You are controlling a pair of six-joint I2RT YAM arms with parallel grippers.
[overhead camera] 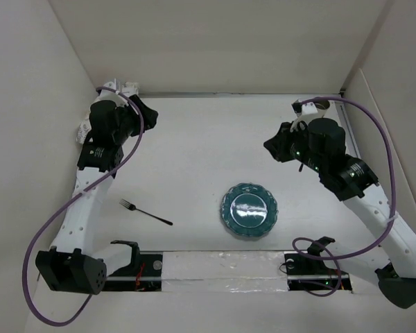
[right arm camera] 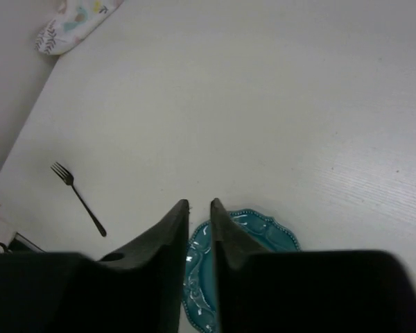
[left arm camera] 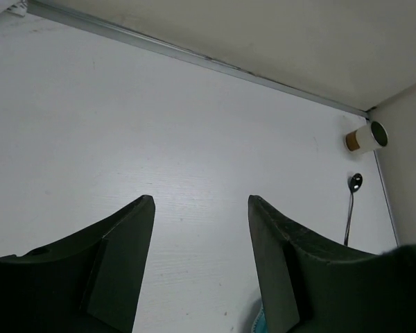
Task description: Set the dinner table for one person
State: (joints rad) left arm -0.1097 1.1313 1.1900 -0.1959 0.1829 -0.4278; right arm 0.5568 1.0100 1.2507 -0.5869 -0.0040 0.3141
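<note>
1. At the far left edge a soft white cloth [overhead camera: 83,132] printed with pastel leaves lies bunched, partly hidden behind the left arm.
2. The left gripper [left arm camera: 201,201] hovers above the far left corner of the dinner table [overhead camera: 194,139]. Its dark, wedge-shaped fingers [left arm camera: 121,257] stand well apart with nothing between them, and bare tabletop shows through the gap.
3. A slim dark metal fork [overhead camera: 145,212] lies flat near the front left, tines pointing to the far left.
4. The dinner table is a broad, flat, matte white rectangle with a faint wood-like grain, walled in by pale panels. It spreads beneath both grippers and touches neither.
5. A round teal plate [overhead camera: 248,210] with a scalloped, glossy rim sits right of centre near the front, well apart from the fork.
6. The right gripper [right arm camera: 200,202] hangs over the table's right side, beyond the plate. Its fingers are nearly together, with only a thin slit left, and they grip nothing.
7. In the far right corner is a white cup [left arm camera: 366,137] with a brown band. A dark spoon [left arm camera: 356,183] lies just in front of it.
</note>
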